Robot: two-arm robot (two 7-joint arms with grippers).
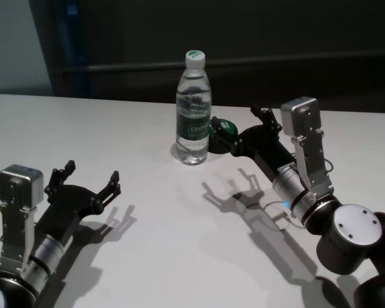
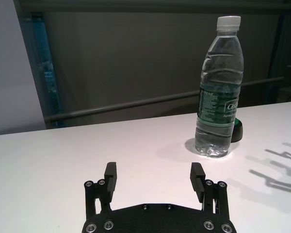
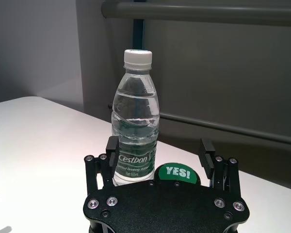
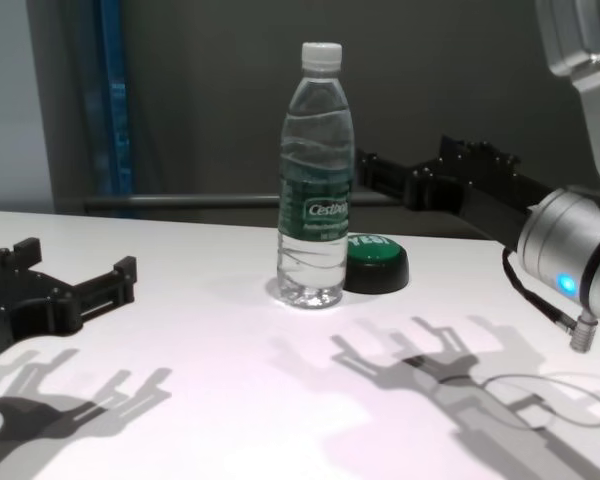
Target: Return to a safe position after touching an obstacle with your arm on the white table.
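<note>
a dark wall stands behind the white surface (image 1: pixel 147 256). the water bottle (image 1: pixel 193 109) stands upright near the far edge, with a green button (image 4: pixel 376 262) just beside it on the right. the right end effector (image 1: pixel 244 125) hangs above the button, near the bottle, open and holding nothing. the left end effector (image 1: pixel 91 178) sits low at the near left, open and holding nothing too.

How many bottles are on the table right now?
1: the bottle stands upright mid-table, beside a green button, just ahead of the right tool.
</note>
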